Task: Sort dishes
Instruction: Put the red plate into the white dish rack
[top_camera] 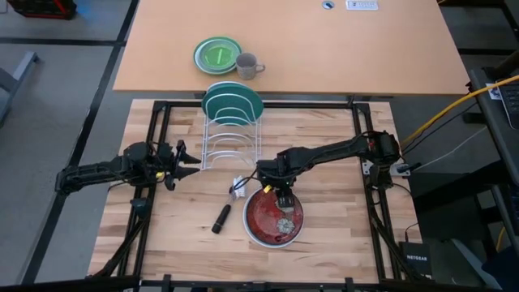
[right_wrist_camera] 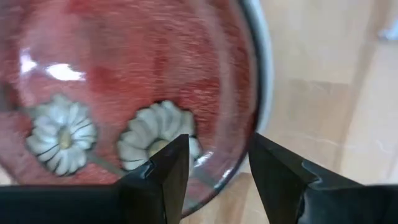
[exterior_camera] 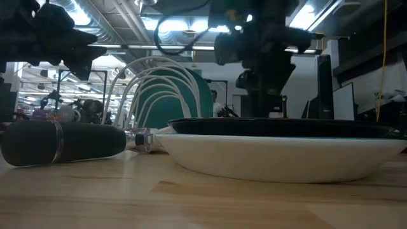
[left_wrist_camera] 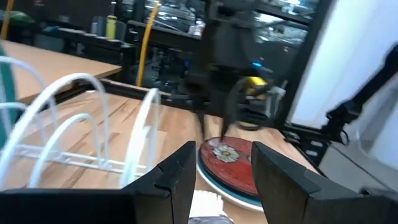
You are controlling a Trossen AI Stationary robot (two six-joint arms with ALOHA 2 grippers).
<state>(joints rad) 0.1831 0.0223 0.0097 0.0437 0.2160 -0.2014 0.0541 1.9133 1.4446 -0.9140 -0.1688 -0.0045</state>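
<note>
On the light wooden table (top_camera: 324, 243), the right gripper (top_camera: 281, 197) hangs open and empty over the round dark red flowered plate (top_camera: 274, 216). Next, I think, it must pinch the rim. The left gripper (top_camera: 175, 166) waits open by the white wire rack (top_camera: 231, 148).

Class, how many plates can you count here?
4: green plate beside the mug, teal plate in the rack, dark red plate atop a white plate; more may be hidden.

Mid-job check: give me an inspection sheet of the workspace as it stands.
Surface: wooden table, brush beside the stack.
Job's things: teal plate upright in white rack; dark red patterned plate tops a stack.
Clutter: dark-handled brush, green plate, grey mug.
Grippers: right gripper open over the red plate's rim; left gripper open beside the rack.
Cables: yellow cable.
Surroundings: another table and lab equipment nearby.
</note>
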